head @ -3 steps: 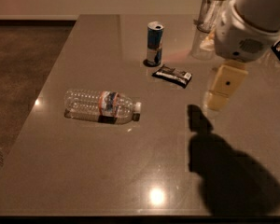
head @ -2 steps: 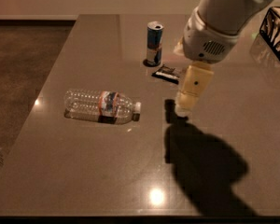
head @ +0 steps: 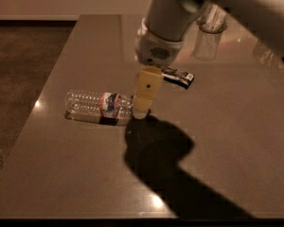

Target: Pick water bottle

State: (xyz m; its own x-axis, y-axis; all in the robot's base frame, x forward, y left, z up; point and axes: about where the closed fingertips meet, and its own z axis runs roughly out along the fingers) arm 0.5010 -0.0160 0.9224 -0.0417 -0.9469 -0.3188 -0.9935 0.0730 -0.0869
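The water bottle [head: 97,107] lies on its side on the dark table [head: 227,141], left of centre, clear and ribbed with a red, white and blue label band. Its cap end points right and is hidden behind the gripper. The gripper [head: 143,109] hangs from the white arm, reaching down over the bottle's cap end, with its tip well above the table.
A dark snack bar wrapper [head: 178,76] lies just behind the gripper. A clear glass tumbler [head: 207,43] stands at the back right. The arm's shadow falls on the table in front of the gripper. The table's left edge runs beside a dark floor [head: 19,70].
The arm has swung left and down, from right of the snack bar to over the bottle's cap end. The can is now hidden behind the arm. The bottle has not moved.
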